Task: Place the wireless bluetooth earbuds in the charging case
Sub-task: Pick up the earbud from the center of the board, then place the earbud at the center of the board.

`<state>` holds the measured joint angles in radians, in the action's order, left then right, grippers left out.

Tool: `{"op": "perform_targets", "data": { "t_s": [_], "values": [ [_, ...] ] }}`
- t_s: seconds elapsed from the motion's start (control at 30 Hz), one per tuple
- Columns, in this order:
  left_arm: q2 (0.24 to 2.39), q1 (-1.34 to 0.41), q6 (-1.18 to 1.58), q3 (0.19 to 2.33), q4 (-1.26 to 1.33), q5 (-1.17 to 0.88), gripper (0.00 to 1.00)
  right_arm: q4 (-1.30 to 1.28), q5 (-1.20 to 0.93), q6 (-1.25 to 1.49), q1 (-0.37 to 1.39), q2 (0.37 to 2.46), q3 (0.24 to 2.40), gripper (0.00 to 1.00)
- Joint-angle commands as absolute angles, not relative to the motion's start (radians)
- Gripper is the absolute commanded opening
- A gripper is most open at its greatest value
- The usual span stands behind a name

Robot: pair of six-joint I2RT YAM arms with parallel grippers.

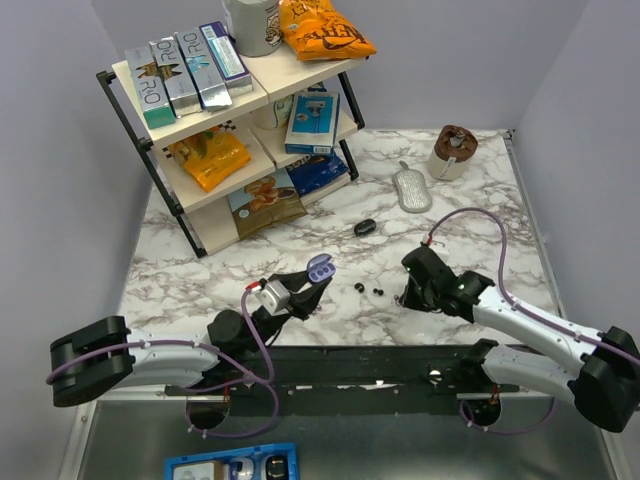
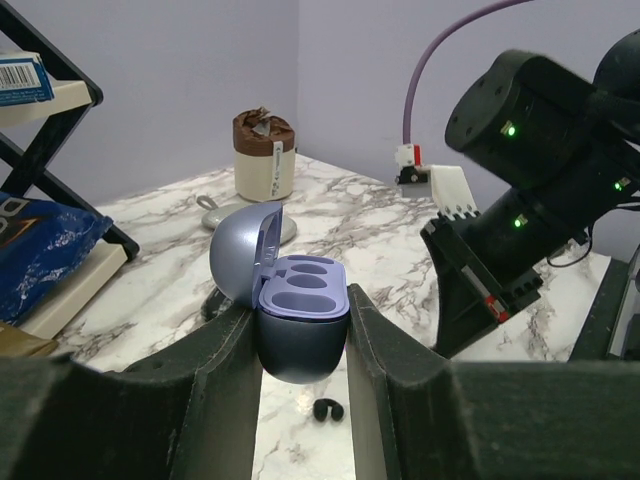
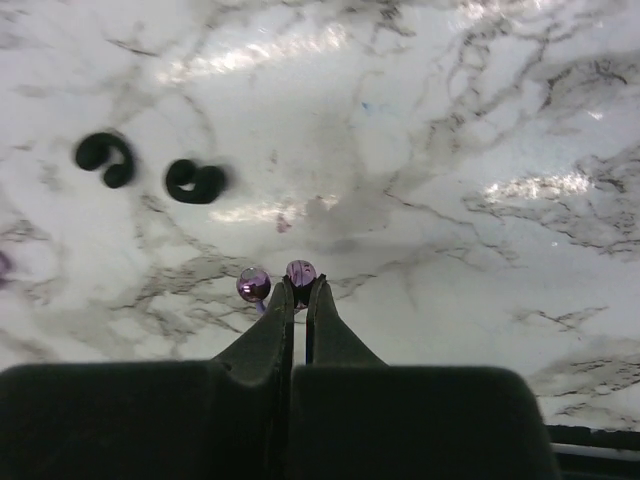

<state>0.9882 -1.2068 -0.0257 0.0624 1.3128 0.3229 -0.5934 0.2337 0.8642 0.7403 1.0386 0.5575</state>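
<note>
The step in hand looks like the pickup of the first earbud, and nothing has gone into the case yet. The left hand (image 2: 303,352) is closed on the sides of the case (image 2: 300,300) and holds it up off the table (image 1: 470,230), left of centre in the top view, with the lid tipped back. All three of its wells are in view and all are empty. Two black earbuds (image 1: 359,287) lie loose on the table just right of the case in the top view. From the right wrist they show at the upper left of the frame, one (image 3: 105,160) just beside the other (image 3: 195,181) and not touching it. The right hand (image 3: 298,290) points down at the table with its fingers closed on a small purple earbud. Its tips sit to the right of the black earbuds and clear of both. By my reading, the next move calls for that hand to carry the purple earbud across to a well. The earbuds are small and curved, so the grip will need care. By count there are two black earbuds, one purple earbud in hand, one case with three wells, and two hands.
</note>
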Motion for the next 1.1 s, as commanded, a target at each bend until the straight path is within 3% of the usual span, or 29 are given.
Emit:
{"op": "perform_targets", "data": {
  "t_s": [0.0, 0.4, 1.0, 1.07],
  "values": [
    [0.94, -1.215, -0.02, 0.061, 1.309, 0.344, 0.0, -0.549, 0.247, 0.899, 0.741, 1.008, 0.667, 0.01],
    [0.877, -1.216, -0.037, 0.064, 1.25, 0.406, 0.0, -0.476, 0.25, 0.985, 0.591, 1.501, 1.006, 0.01],
    [0.923, -1.22, -0.026, 0.052, 1.261, 0.417, 0.0, -0.466, 0.207, 0.727, 0.586, 1.663, 1.045, 0.01],
    [0.93, -1.22, -0.023, 0.052, 1.261, 0.417, 0.0, -0.456, 0.199, 0.726, 0.586, 1.67, 1.035, 0.06]
  ]
}}
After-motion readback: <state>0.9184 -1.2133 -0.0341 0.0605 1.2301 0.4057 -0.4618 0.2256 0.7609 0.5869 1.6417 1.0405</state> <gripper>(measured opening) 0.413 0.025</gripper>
